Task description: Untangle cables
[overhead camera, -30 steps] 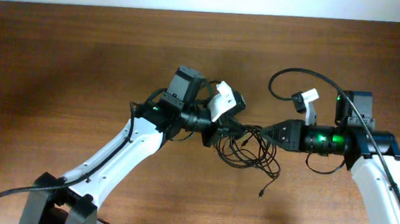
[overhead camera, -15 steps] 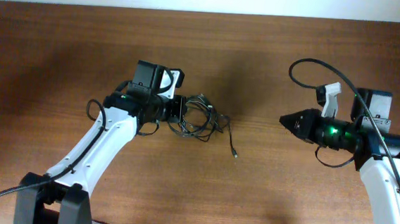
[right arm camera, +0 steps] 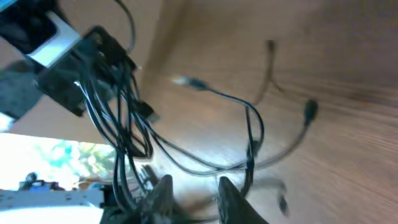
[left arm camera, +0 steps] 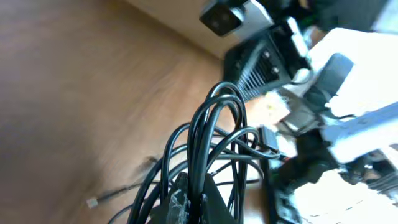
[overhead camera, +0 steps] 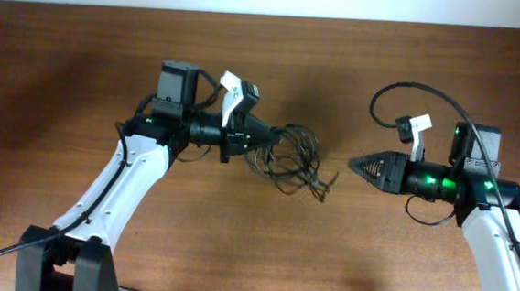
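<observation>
The cables [overhead camera: 289, 153] are a knot of thin black wires hanging from my left gripper [overhead camera: 249, 137], with loose plug ends [overhead camera: 327, 187] hanging above the table at the lower right. In the left wrist view my left gripper [left arm camera: 193, 200] is shut on several strands of the cables [left arm camera: 205, 137], which loop up in front of it. My right gripper [overhead camera: 354, 165] points left, a short gap from the bundle, touching nothing. In the right wrist view its fingers [right arm camera: 194, 190] are apart and empty, with the cables [right arm camera: 249, 134] spread ahead of them.
The brown wooden table [overhead camera: 82, 69] runs to a white wall edge at the back. A thick black cord [overhead camera: 402, 89] arcs above my right arm. My left arm's white links [overhead camera: 119, 186] cross the lower left.
A second ago both grippers met at the bundle; they then drew apart with the bundle in the left. Since half a second ago the left has carried it rightward and the right has moved left.
</observation>
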`<state>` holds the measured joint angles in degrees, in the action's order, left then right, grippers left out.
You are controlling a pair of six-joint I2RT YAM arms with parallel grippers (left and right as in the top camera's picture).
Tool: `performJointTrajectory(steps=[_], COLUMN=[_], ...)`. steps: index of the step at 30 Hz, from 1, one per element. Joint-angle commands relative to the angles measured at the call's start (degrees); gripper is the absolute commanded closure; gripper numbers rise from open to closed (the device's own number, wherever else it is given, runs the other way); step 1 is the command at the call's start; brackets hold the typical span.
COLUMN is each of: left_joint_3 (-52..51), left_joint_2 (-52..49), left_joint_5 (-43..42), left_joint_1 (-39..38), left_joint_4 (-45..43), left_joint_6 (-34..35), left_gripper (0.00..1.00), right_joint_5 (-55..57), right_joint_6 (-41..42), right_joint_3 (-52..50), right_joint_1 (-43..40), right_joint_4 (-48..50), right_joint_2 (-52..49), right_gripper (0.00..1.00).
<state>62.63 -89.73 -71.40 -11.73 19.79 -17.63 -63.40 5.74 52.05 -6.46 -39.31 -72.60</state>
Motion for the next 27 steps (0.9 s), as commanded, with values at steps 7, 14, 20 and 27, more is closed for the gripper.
performJointTrajectory(steps=[7,14,20,27], left_joint_3=[0.79,0.79,0.79,0.79], left_joint_2=[-0.35,-0.35,-0.35,-0.35], left_joint_5=[9.05,9.49,7.54,9.81], left_joint_1=[-9.03,-11.39,-11.39,-11.39], left_joint_4=[4.96,4.96,5.01,5.03], left_joint_6=[-1.31,-1.31,-1.31,-0.76], left_gripper=[1.00,1.00,1.00,0.92], right_joint_5=[-4.11,-3.39,0.31,5.55], right_joint_6=[-2.14,-2.16,-2.14,-2.10], right_joint_3=[-0.11,-0.11,-0.11,-0.11], right_joint_1=[0.20,6.51,8.37,8.33], right_joint_4=[-1.16,-1.79,-1.81,-1.57], right_joint_2=[0.87,0.87,0.87,0.87], right_gripper=[0.58,0.58,0.64,0.96])
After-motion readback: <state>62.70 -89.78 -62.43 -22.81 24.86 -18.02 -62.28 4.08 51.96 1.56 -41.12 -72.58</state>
